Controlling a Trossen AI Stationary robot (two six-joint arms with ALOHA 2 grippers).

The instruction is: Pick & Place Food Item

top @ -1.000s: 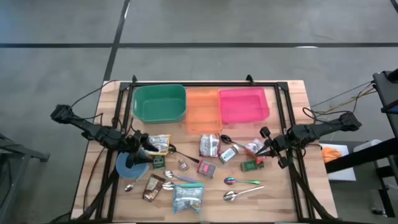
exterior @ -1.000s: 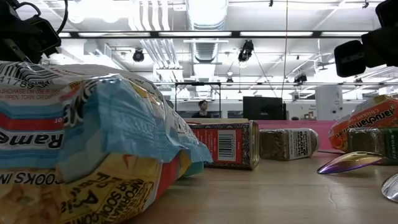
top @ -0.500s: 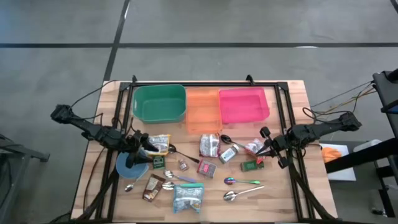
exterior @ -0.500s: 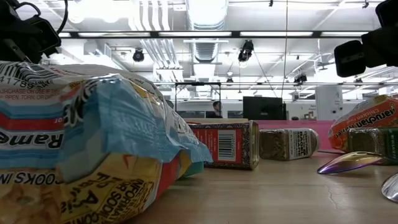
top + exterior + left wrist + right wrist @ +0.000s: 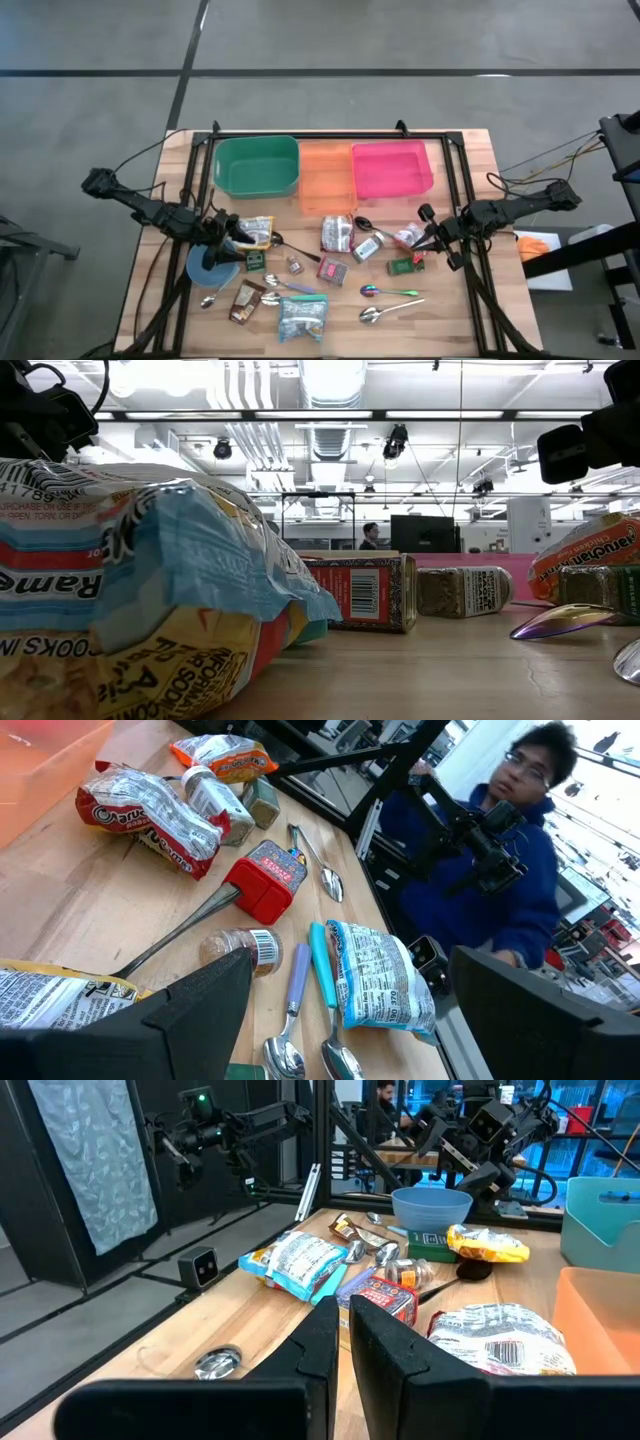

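Food items lie loose on the wooden table (image 5: 470, 310): a silver-red ramen packet (image 5: 337, 233) (image 5: 150, 810), a yellow packet (image 5: 255, 232), a blue-white packet (image 5: 302, 318) (image 5: 300, 1260), a red box (image 5: 332, 271) (image 5: 265, 880), spice jars (image 5: 368, 247), a green box (image 5: 403, 266) and an orange packet (image 5: 408, 237). My left gripper (image 5: 232, 238) (image 5: 350, 1040) hovers open at the table's left, beside the yellow packet and above the blue bowl (image 5: 212, 265). My right gripper (image 5: 424, 243) (image 5: 343, 1342) hovers shut at the right, next to the orange packet. Neither touches anything.
Green (image 5: 257, 166), orange (image 5: 325, 175) and pink (image 5: 392, 168) bins stand in a row along the far edge. Several spoons (image 5: 390, 291) lie among the items. A person (image 5: 480, 850) stands beyond the table's near edge. Bare wood shows at the near right corner.
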